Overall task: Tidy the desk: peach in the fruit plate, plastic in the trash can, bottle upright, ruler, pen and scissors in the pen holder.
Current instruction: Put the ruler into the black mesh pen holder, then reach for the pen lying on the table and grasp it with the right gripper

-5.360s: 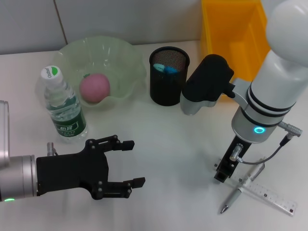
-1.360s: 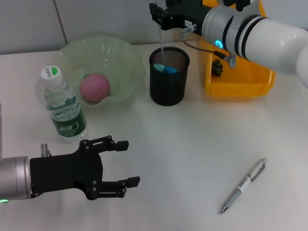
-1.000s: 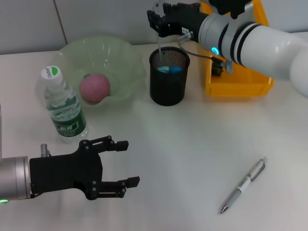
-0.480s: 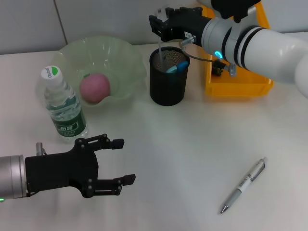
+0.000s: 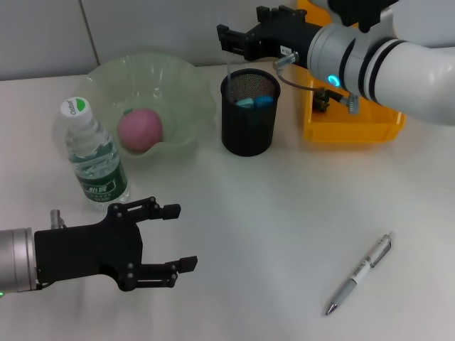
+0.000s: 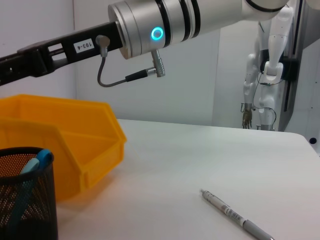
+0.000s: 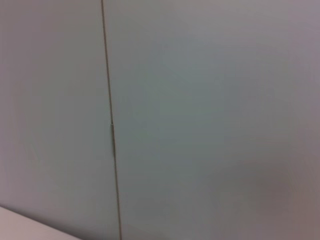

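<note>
The black mesh pen holder (image 5: 248, 124) stands at the back centre, with blue scissors handles (image 5: 252, 101) showing inside it. The thin clear ruler (image 5: 228, 69) rises from its left rim. My right gripper (image 5: 240, 23) hovers open just above the holder, apart from the ruler's top. The pen (image 5: 359, 274) lies on the table at the front right, also seen from the left wrist (image 6: 235, 216). The peach (image 5: 140, 129) sits in the green fruit plate (image 5: 186, 75). The bottle (image 5: 92, 153) stands upright. My left gripper (image 5: 180, 237) hangs open and empty at the front left.
A yellow bin (image 5: 355, 122) stands right of the pen holder with a small dark item (image 5: 321, 100) inside. The left wrist view shows the bin (image 6: 65, 145) and holder (image 6: 25, 200). The right wrist view shows only a wall.
The ruler went down into the pen holder and my right gripper let it go. The left gripper shifted slightly towards the front left.
</note>
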